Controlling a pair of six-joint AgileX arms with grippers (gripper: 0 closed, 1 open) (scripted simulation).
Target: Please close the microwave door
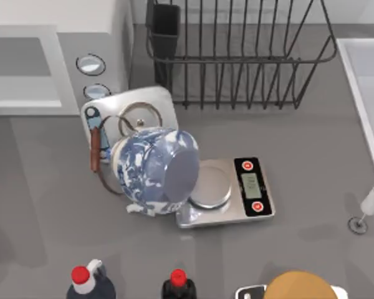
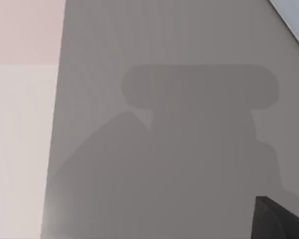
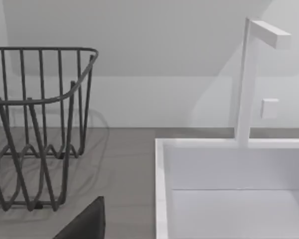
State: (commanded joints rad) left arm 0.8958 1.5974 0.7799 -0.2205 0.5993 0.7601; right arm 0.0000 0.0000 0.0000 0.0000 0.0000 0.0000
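The microwave (image 1: 59, 15) stands at the table's back left, a big white box with a grey control strip (image 1: 93, 78) bearing two round dials. Left of the strip is the microwave's front, a white frame around a grey area. I cannot tell whether the door is ajar. In the left wrist view a dark piece of my left gripper (image 2: 281, 219) hangs over bare grey table. In the right wrist view a dark piece of my right gripper (image 3: 84, 221) sits near the wire rack (image 3: 35, 129) and the white sink (image 3: 229, 189).
A square silver plate (image 1: 134, 112) leans by the dials. A blue-white pot (image 1: 153, 171) lies tipped against a steel scale (image 1: 237, 193). A black dish rack (image 1: 237, 56) stands at the back, a sink (image 1: 368, 93) at the right. A wine glass (image 1: 368, 208) and red-capped bottles (image 1: 87, 280) stand near the front.
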